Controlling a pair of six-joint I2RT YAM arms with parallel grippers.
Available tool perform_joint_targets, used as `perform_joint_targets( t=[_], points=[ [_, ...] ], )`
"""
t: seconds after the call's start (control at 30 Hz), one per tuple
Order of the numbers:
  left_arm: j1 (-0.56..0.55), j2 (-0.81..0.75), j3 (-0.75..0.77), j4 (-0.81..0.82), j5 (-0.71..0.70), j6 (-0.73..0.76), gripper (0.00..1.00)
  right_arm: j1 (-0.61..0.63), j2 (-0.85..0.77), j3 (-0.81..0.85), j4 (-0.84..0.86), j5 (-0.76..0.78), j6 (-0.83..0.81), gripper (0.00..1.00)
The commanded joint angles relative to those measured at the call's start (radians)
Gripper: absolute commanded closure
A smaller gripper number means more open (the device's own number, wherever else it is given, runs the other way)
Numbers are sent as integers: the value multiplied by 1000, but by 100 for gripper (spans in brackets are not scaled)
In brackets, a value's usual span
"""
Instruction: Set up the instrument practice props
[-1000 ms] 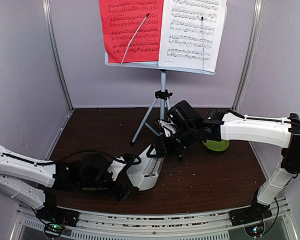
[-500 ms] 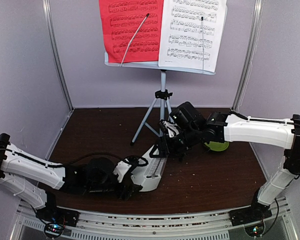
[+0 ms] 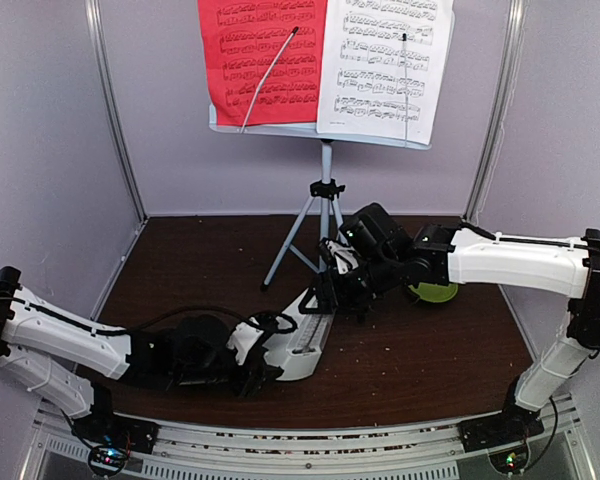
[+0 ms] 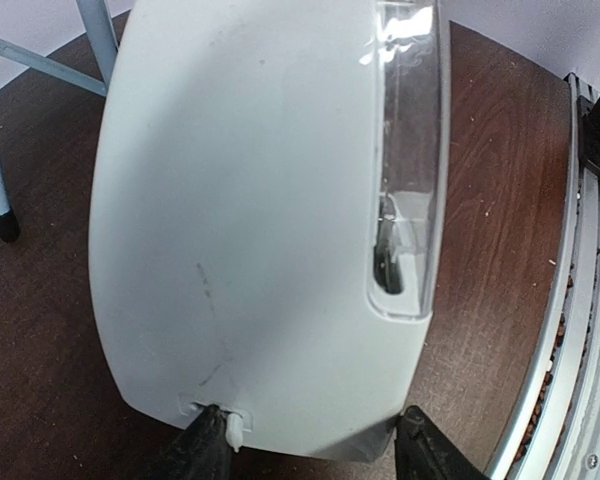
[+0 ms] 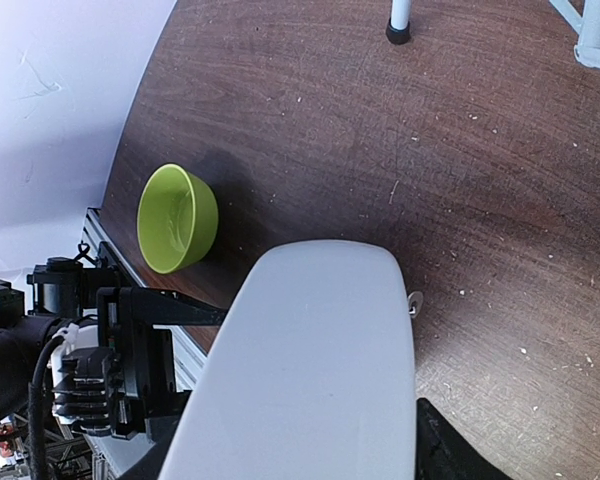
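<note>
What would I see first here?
A bright red sheet of music and a white sheet of music sit side by side on the pale tripod music stand at the back. Up front, a small white pyramid metronome with clear cover is tilted between two arms: jaws of the left arm at its base, of the right arm at its tip.

White links (image 3: 520,262), black joints (image 3: 190,345)
</note>
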Motion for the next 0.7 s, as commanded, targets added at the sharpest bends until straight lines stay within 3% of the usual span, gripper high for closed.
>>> perform_joint_targets(
  t=[0.0, 0.1, 0.23, 0.37, 0.43, 0.5, 0.6, 0.67],
  points=[
    [-6, 3, 1, 56, -25, -1, 43, 5, -20, 54, 105, -36, 21, 100],
    [-5, -14, -15, 60, -41, -11, 46, 5, -15, 65, 82, -20, 14, 100],
    [-5, -68, -52, 61, -85, -28, 37, 12, 1, 95, 33, 21, -5, 100],
    [-5, -135, -86, 41, -105, -22, 47, 23, 14, 115, 1, 54, -6, 100],
    [-5, -163, -100, 36, -100, -27, 47, 30, 15, 115, 1, 69, 5, 100],
    [-5, -199, -122, 37, -104, -41, 41, 36, 17, 113, -1, 82, 10, 100],
    [-5, -225, -134, 32, -103, -37, 22, 42, 19, 113, 3, 87, 16, 100],
    [-5, -208, -121, 24, -83, -14, 16, 48, 17, 112, 8, 91, 20, 100]
  ],
)
